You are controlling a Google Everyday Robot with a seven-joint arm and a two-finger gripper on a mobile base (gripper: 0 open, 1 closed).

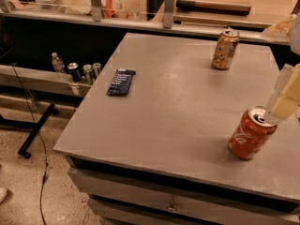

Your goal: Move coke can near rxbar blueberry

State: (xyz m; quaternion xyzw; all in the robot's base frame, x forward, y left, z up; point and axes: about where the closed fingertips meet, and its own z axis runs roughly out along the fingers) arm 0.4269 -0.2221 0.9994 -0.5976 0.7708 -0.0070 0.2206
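The coke can (250, 134) is red-orange with white script and a silver top. It stands upright near the table's front right. The rxbar blueberry (121, 82) is a flat dark navy bar lying near the table's left edge, far from the can. My gripper (276, 111) comes in from the right edge; its pale finger tip sits right at the can's top rim on the right side.
A tan patterned can (224, 49) stands at the back right of the grey table (173, 107). A low shelf at the left holds a bottle and several cans (77, 70). A counter with clutter runs along the back.
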